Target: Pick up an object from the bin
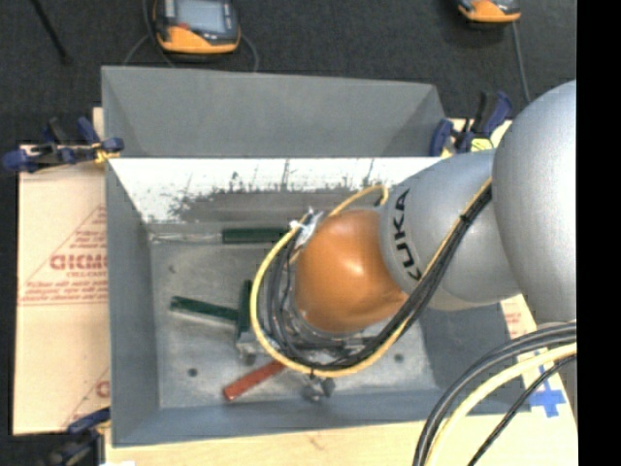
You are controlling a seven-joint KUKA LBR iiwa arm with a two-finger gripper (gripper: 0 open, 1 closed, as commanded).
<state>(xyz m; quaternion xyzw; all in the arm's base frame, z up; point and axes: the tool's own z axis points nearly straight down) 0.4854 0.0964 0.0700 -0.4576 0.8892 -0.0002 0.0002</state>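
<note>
I am hanging low in the grey bin point(126, 289), with my claw near its front wall.

My silver arm point(466, 250) is stretching across from the right and covering much of the bin's right half. My orange cover point(340, 270), ringed by looping cables point(264, 299), is sitting over the middle of the floor. A green bar point(254, 233) is lying along the back of the floor. A dark green stick point(202, 308) is resting on the left, right up against me. A red stick point(250, 381) is lying slanted at the front, its right end running under the cables. My claw point(315, 386) is peeking out below the cover just beside that end, and I cannot tell whether it is spread or pressed together.
</note>
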